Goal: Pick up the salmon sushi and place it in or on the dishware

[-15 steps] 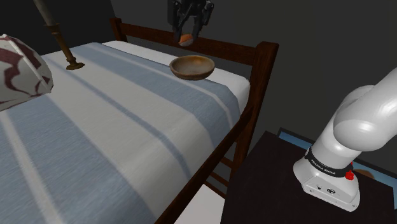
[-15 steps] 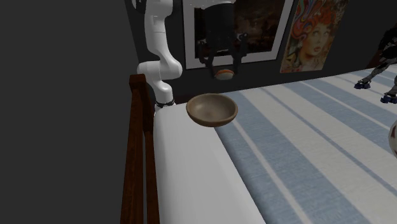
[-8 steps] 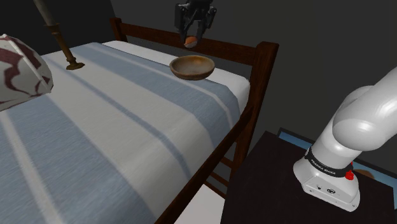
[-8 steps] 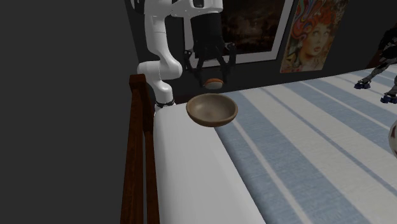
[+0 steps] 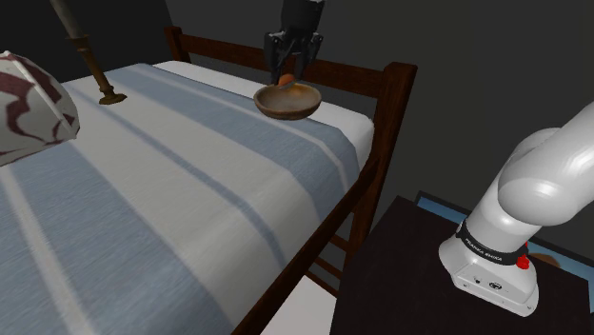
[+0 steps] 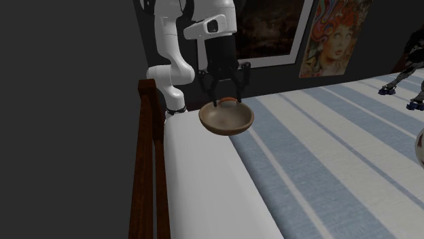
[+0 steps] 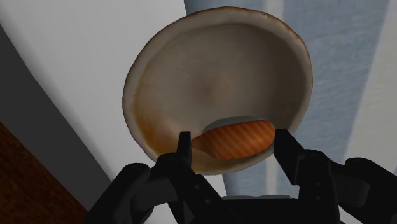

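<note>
A brown wooden bowl (image 5: 286, 101) sits on the striped bed near the footboard corner, also seen in the second exterior view (image 6: 226, 119) and in the wrist view (image 7: 216, 70). The orange salmon sushi (image 7: 235, 140) is clasped between my gripper's (image 7: 234, 145) two black fingers, just inside the bowl's rim on the gripper's side. In the shoulder view my gripper (image 5: 286, 76) points down with the sushi (image 5: 285, 80) at the bowl's far edge. In the second exterior view the sushi (image 6: 227, 102) sits low over the bowl, with the gripper (image 6: 227, 100) around it.
The dark wooden bed frame (image 5: 381, 124) runs around the blue-and-white striped bedding (image 5: 171, 190). A dark candlestick-like post (image 5: 93, 62) and a patterned white and maroon object (image 5: 29, 105) stand on the bed, far from the bowl. Framed pictures (image 6: 331, 34) hang on the wall behind.
The gripper has come down with the sushi from well above the bowl to the bowl's rim. The bowl has not moved.
</note>
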